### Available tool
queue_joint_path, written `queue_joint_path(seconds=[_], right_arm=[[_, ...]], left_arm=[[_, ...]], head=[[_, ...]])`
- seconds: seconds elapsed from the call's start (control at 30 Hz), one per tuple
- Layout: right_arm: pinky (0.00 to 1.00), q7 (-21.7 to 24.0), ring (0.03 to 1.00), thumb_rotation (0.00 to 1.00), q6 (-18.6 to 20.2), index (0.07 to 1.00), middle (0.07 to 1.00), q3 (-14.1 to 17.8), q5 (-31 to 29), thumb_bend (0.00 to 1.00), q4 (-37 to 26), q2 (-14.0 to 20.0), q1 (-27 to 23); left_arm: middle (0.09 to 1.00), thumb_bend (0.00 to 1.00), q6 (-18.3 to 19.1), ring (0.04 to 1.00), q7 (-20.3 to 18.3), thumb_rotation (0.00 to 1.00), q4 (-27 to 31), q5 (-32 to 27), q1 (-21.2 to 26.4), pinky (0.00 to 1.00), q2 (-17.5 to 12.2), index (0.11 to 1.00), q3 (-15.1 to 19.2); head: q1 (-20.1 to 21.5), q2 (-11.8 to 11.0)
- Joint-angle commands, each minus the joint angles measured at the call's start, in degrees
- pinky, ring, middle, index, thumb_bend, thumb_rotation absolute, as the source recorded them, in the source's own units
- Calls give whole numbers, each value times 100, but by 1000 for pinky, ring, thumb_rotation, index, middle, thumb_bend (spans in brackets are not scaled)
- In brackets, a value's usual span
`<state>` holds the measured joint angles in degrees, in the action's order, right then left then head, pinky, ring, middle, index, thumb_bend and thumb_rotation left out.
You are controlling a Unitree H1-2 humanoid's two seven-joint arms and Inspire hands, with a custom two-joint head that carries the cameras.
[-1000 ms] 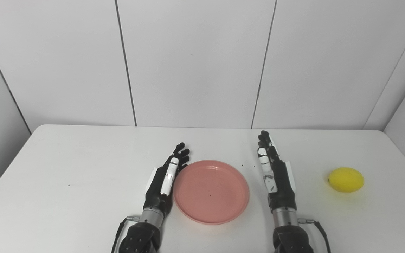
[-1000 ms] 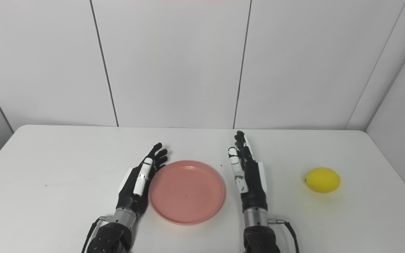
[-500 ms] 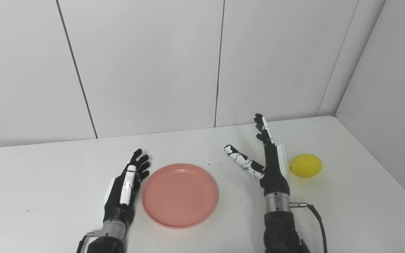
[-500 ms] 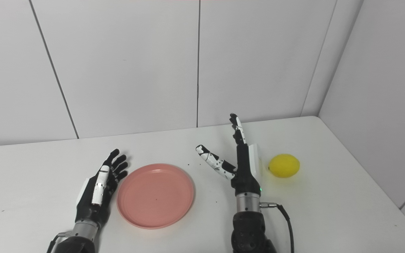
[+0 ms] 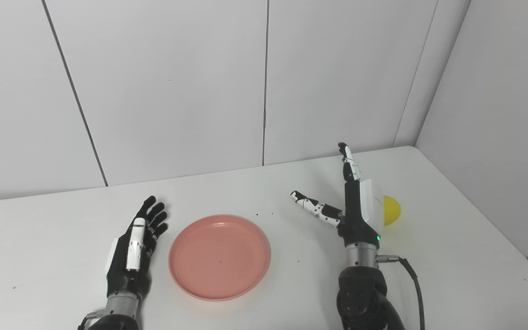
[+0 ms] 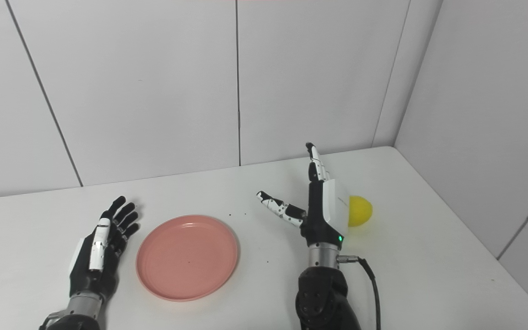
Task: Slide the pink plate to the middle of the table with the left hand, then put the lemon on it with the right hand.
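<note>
The pink plate (image 5: 219, 256) lies flat on the white table, with nothing on it. My left hand (image 5: 134, 247) rests open on the table a little to the plate's left, apart from its rim. My right hand (image 5: 351, 201) stands upright and open to the plate's right, thumb spread toward the plate. The yellow lemon (image 5: 391, 210) sits on the table just behind that hand, half hidden by it; in the right eye view the lemon (image 6: 360, 211) shows at the hand's right edge. I cannot tell whether the hand touches it.
The white table (image 5: 452, 256) ends at its right edge near the grey side wall (image 5: 497, 114). White wall panels (image 5: 177, 82) stand right behind the table's far edge. A black cable (image 5: 410, 275) trails from my right wrist.
The camera has turned to the right, shifting the whole picture left. My right hand moved to the right, up against the lemon, and spread its thumb. My left hand drew slightly away from the plate.
</note>
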<state>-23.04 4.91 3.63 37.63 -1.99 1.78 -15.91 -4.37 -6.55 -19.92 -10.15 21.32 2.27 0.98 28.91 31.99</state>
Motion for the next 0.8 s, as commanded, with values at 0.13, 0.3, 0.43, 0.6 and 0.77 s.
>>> queue_joint_path(seconds=[0.13, 0.3, 0.43, 0.6, 0.77], right_arm=[[831, -82, 900, 315, 147, 938, 929, 123, 78, 803, -327, 246, -61], [830, -6, 905, 287, 428, 941, 936, 225, 162, 833, -497, 400, 10], [793, 70, 900, 257, 769, 941, 943, 338, 266, 836, -662, 519, 60], [779, 75, 895, 256, 859, 940, 943, 380, 263, 836, -669, 637, 102], [779, 152, 904, 232, 1040, 944, 947, 498, 290, 831, -563, 850, 153]], left_arm=[[909, 294, -133, 916, -190, 991, -108, 14, -79, 922, -128, 894, -20], [910, 307, -126, 917, -177, 991, -107, 25, -84, 919, -126, 898, -22], [902, 300, -140, 909, -159, 988, -99, 42, -91, 909, -117, 892, -26], [903, 300, -170, 910, -171, 996, -113, 38, -87, 909, -116, 893, -28], [910, 279, -185, 919, -166, 980, -126, 52, -80, 917, -122, 898, -36]], head=[[26, 7], [23, 15], [20, 14], [23, -4], [25, -3]])
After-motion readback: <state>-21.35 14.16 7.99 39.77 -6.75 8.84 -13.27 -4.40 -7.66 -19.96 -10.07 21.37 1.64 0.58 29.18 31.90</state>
